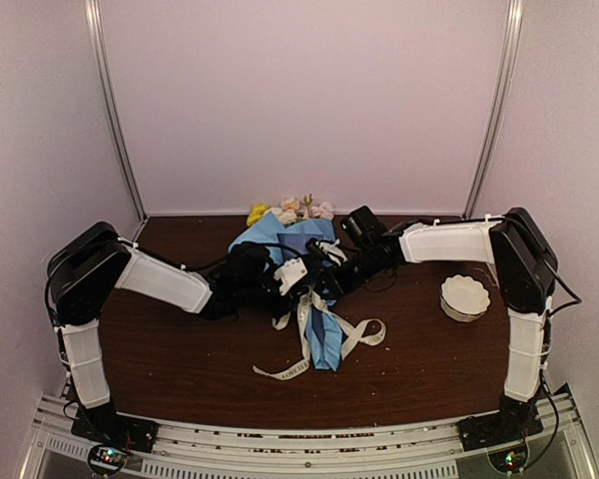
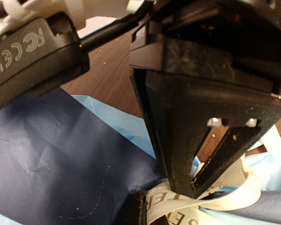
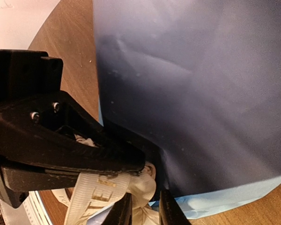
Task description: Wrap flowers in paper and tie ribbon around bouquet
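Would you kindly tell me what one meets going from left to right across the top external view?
The left arm's dark elbow → blue paper bouquet → white scalloped bowl → right arm's dark elbow.

The bouquet (image 1: 280, 238) lies on the table (image 1: 160, 349), the flowers (image 1: 292, 210) at its far end. The ribbon (image 1: 364, 334) lies in loose loops at its near, narrow end. A white bowl (image 1: 465, 296) stands well apart on the right

You see a robotics lab booth: white walls (image 1: 299, 100) framed by metal posts (image 1: 117, 110), a dark wooden counter (image 1: 170, 364), left arm (image 1: 160, 279) and right arm (image 1: 449, 241) bolted to an aluminium rail (image 1: 299, 446) (status lights (image 1: 107, 458) lit).
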`<action>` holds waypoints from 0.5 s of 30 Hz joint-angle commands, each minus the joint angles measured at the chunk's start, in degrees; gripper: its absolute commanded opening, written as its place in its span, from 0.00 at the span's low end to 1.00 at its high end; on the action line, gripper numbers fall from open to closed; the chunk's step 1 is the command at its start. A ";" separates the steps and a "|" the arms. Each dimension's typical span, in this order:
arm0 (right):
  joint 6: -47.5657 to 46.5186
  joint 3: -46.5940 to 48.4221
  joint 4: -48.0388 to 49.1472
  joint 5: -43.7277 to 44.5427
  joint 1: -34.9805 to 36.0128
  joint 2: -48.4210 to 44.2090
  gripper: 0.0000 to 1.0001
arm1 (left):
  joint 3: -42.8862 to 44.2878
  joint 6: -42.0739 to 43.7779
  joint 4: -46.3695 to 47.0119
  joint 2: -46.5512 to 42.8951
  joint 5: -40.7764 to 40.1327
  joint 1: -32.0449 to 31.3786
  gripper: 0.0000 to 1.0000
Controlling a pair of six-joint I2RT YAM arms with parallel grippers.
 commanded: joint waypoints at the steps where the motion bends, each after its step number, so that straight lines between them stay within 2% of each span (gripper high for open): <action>1: 0.01 2.08 1.14 0.73 0.90 1.25 0.23 | -0.62 -0.82 2.79 -1.84 0.32 0.33 0.00; 9: 1.22 2.36 2.45 0.41 1.11 1.69 0.29 | -0.68 -0.94 2.48 -1.86 0.22 0.33 0.00; 10: 1.31 2.45 2.54 0.69 1.20 1.76 0.25 | -0.68 -0.98 2.48 -1.84 0.21 0.33 0.00; 13: 1.68 2.56 2.55 1.91 1.23 1.92 0.05 | -0.50 -1.05 2.20 -1.90 0.10 0.32 0.00; 15: 1.72 2.54 2.10 2.88 1.23 1.69 0.00 | -0.30 -1.19 1.26 -2.31 -0.04 0.33 0.00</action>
